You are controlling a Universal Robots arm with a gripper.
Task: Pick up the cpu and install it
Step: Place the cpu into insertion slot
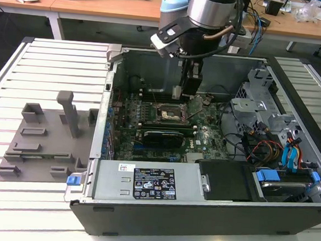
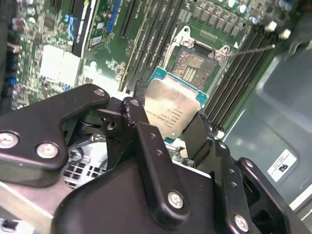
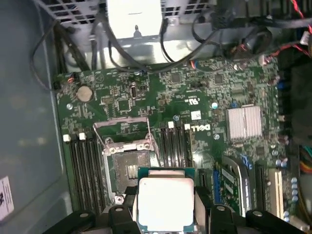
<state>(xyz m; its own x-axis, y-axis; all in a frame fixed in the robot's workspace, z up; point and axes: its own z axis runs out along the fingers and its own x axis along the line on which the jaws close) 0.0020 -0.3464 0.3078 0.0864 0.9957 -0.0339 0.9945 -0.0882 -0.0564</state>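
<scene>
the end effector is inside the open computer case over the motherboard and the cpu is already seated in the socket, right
No. In the first wrist view the cpu is clamped in the end effector, and the socket beside it lies open and bare. The rest holds: the end effector is inside the open computer case, over the motherboard.

cpu [image 3: 165, 202] top matt metal; end effector [image 2: 168, 117] smooth, semi-gloss.

The arm's black gripper [image 1: 188, 89] hangs inside the open black metal computer case [image 1: 197, 222], above its green motherboard [image 1: 206, 139]. A grey plastic fixture [image 1: 42, 151] lies on the white slatted desk [image 1: 54, 63] beside the case.
</scene>
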